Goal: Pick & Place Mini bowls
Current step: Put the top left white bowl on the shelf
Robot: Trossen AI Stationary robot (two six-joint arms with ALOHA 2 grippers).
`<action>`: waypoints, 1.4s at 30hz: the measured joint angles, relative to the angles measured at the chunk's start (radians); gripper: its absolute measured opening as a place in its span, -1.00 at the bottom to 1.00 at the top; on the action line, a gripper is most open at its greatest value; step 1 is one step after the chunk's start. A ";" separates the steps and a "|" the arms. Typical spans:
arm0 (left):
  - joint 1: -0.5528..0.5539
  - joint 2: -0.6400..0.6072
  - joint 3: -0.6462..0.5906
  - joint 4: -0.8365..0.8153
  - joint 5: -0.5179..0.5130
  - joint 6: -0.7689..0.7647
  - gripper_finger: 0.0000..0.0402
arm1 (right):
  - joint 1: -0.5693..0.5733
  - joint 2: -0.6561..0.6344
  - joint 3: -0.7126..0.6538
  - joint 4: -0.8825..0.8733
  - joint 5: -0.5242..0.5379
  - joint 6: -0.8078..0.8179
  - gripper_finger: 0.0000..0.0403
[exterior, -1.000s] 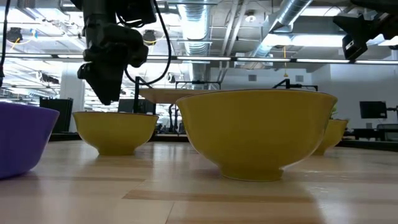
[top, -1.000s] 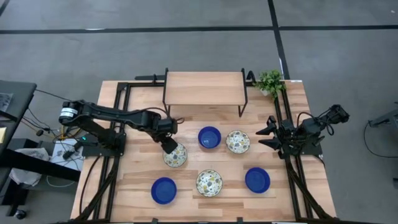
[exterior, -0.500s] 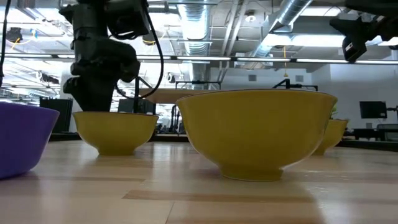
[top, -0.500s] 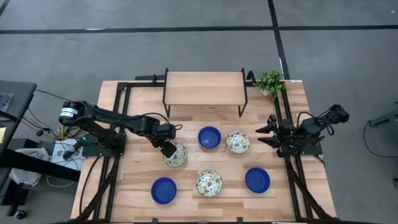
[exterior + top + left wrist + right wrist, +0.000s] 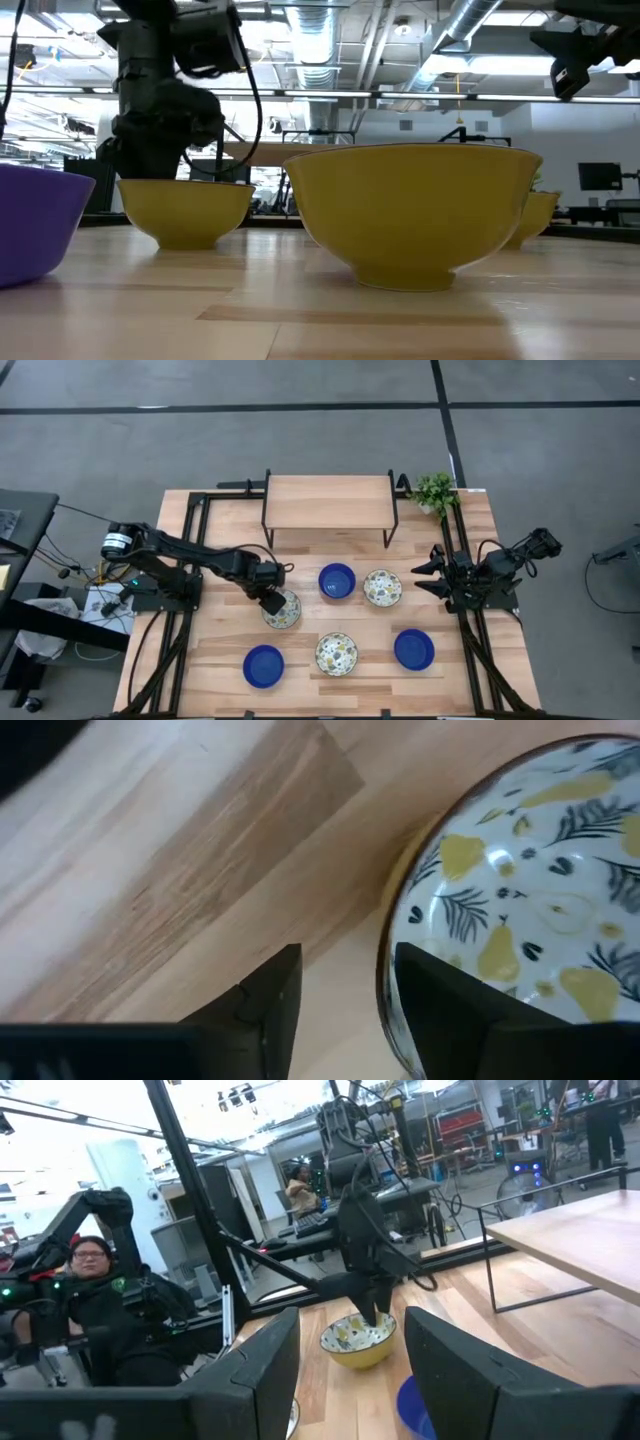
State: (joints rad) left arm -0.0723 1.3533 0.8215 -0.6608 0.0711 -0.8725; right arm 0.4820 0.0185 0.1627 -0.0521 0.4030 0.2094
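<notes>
Six mini bowls sit on the table: three cobalt blue (image 5: 337,580) (image 5: 263,666) (image 5: 413,649) and three white patterned (image 5: 282,610) (image 5: 382,588) (image 5: 337,653). From table height the patterned bowls look yellow outside (image 5: 185,210) (image 5: 415,215). My left gripper (image 5: 272,601) (image 5: 345,1010) is open and low over the left-most patterned bowl (image 5: 530,920), at the rim's left side. My right gripper (image 5: 425,576) (image 5: 350,1370) waits open at the table's right edge. My left gripper comes from above, pointing down, astride the patterned bowl's rim (image 5: 385,970) on the bowl's left side. One finger (image 5: 450,1010) is inside the bowl and the other finger (image 5: 270,1010) outside it. The bowl stands on the table. Whether a finger touches the rim, I cannot tell.
A wooden shelf on black legs (image 5: 328,502) stands at the far side, with a small green plant (image 5: 435,491) to its right. Black frame rails (image 5: 192,560) (image 5: 465,630) run along both sides of the table. People and equipment show in the room beyond (image 5: 90,1260).
My left gripper has come down from above the left-most patterned bowl until its fingers reach the bowl's rim, and has shifted slightly toward the table's left. The bowl has stayed in place.
</notes>
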 joint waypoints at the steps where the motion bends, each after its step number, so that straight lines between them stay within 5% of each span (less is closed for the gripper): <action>1: 0.000 0.012 0.000 0.011 0.010 0.002 -0.22 | 0.000 0.000 0.000 0.000 0.000 0.000 -0.15; 9: 0.000 0.026 0.000 0.052 0.018 0.001 -0.30 | 0.000 0.000 0.000 0.000 0.000 0.000 -0.15; 24: 0.000 0.001 0.003 0.063 0.011 0.000 -0.94 | 0.000 0.000 0.000 0.000 -0.001 0.000 -0.15; 42: 0.000 -0.173 0.110 0.056 -0.035 0.008 -0.95 | 0.000 0.000 0.000 0.000 -0.001 0.000 -0.15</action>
State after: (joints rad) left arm -0.0727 1.1801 0.9313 -0.6050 0.0360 -0.8640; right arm 0.4820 0.0185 0.1627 -0.0517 0.4023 0.2096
